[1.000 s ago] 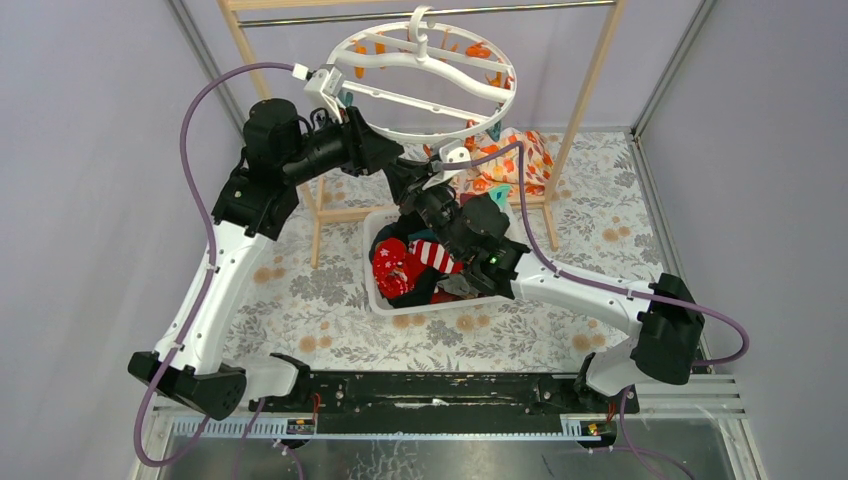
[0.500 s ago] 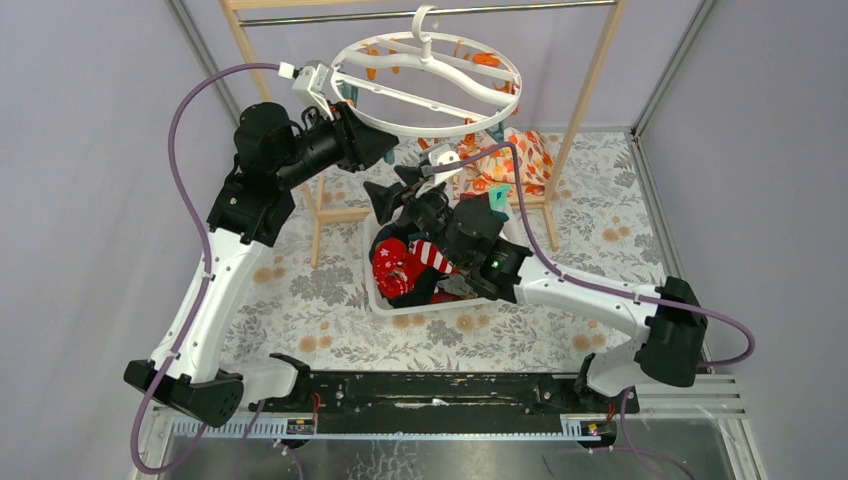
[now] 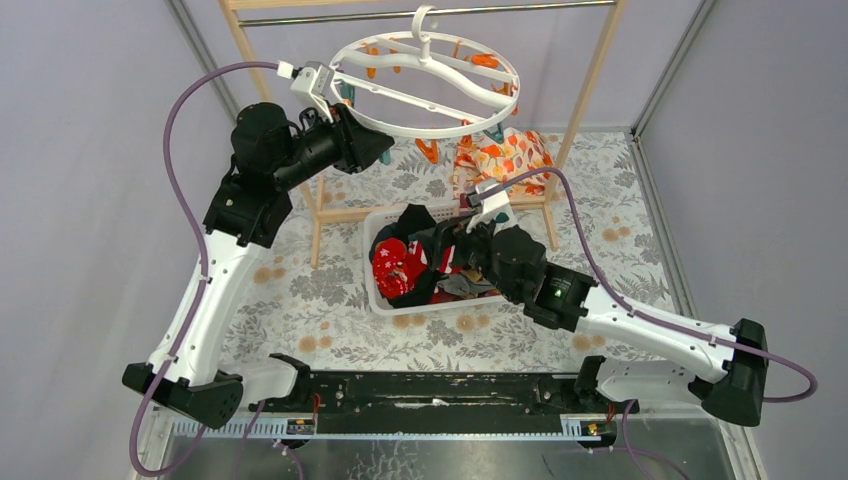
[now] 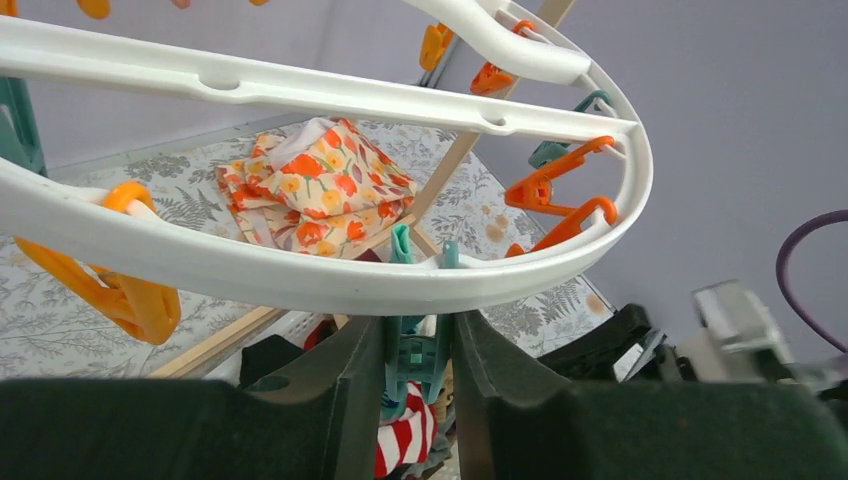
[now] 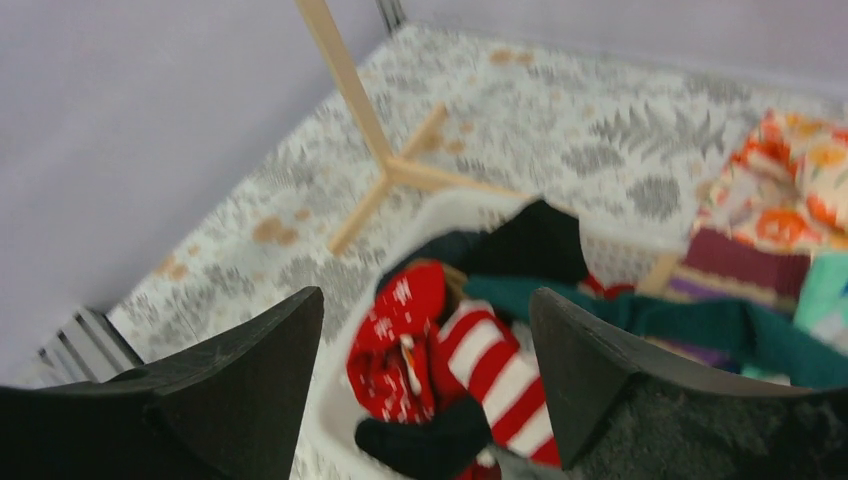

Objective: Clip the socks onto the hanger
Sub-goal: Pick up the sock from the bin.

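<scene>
Hanging by its hook from the metal bar (image 3: 500, 10) of the wooden rack (image 3: 255, 60), the hanger (image 4: 300, 285) sits at 12 o'clock from the white basket (image 3: 400, 309). Orange and teal clips dangle from the ring.

Left end effector (image 4: 417, 322): raised to the ring's rim at about 7 o'clock in the top view. Its two fingers are pinching a teal clip (image 4: 412, 355) that hangs just under the rim; the clip fills the gap between them.

Right end effector (image 5: 425, 295): over the basket, fingers spread wide, nothing between them.

Socks: all in the basket on the counter (image 3: 300, 290). The red sock with white pattern (image 5: 400, 340) lies at 9 o'clock in the pile, the red-white striped sock (image 5: 490, 370) touching it on the 3 o'clock side. A black sock (image 5: 530, 245) lies at 12 o'clock and a dark teal sock (image 5: 640, 320) runs toward 3 o'clock.

An orange-print cloth (image 3: 500, 160) lies at 1 o'clock from the basket.
</scene>
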You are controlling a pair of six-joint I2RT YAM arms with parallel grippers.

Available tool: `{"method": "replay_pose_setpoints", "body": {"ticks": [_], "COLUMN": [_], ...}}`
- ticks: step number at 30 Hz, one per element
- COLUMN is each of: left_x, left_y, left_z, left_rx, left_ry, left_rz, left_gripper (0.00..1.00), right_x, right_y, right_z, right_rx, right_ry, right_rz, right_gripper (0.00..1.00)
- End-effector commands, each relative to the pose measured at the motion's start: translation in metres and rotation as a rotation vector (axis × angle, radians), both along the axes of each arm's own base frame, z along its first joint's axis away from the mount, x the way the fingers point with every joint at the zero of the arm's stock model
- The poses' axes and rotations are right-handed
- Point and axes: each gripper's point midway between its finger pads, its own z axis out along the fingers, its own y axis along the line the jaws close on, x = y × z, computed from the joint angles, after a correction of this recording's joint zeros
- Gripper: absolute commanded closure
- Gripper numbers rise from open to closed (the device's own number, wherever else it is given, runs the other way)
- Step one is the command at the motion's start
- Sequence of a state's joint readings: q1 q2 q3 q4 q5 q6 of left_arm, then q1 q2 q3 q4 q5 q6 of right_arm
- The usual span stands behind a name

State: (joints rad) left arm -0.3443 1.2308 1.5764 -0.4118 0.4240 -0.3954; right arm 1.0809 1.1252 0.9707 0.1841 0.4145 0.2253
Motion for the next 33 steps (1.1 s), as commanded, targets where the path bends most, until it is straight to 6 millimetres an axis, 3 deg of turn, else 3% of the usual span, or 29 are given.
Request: {"method": "replay_pose_setpoints", "body": {"ticks": [1, 6, 13, 14, 15, 17, 20, 26, 33], "left_x": [-0.001, 0.000, -0.004, -0.005, -0.004, -0.003, -0.004, -0.006, -0.009], "left_y": [0.009, 0.009, 0.007, 0.007, 0.006, 0.006, 0.006, 0.006, 0.005], "left_z": [0.019, 0.020, 0.014, 0.013, 0.014, 0.013, 0.011, 0.012, 0.011], "left_rx": [0.027, 0.041, 0.055, 0.055, 0.055, 0.059, 0.064, 0.064, 0.066], "left_ry": [-0.073, -0.072, -0.057, -0.056, -0.056, -0.056, -0.056, -0.062, -0.065], "left_rz": [0.031, 0.032, 0.004, 0.002, 0.002, 0.001, 0.001, -0.007, -0.019], "left_gripper": [1.00, 1.00, 1.00, 1.00, 1.00, 1.00, 1.00, 1.00, 1.00], "right_x": [-0.011, -0.008, 0.017, 0.021, 0.027, 0.031, 0.030, 0.013, -0.014], "right_y": [-0.017, -0.009, -0.002, -0.002, -0.004, -0.005, -0.009, -0.016, -0.027], "right_z": [-0.061, -0.090, -0.119, -0.120, -0.121, -0.115, -0.098, -0.058, -0.045], "right_rx": [-0.111, -0.182, -0.369, -0.393, -0.431, -0.436, -0.400, -0.270, -0.275], "right_ry": [0.154, 0.160, 0.092, 0.080, 0.060, 0.048, 0.041, 0.046, 0.169], "right_rz": [-0.035, -0.014, -0.063, -0.078, -0.104, -0.122, -0.140, -0.089, -0.017], "right_gripper": [0.19, 0.21, 0.27, 0.32, 0.51, 0.67, 0.99, 1.00, 1.00]}}
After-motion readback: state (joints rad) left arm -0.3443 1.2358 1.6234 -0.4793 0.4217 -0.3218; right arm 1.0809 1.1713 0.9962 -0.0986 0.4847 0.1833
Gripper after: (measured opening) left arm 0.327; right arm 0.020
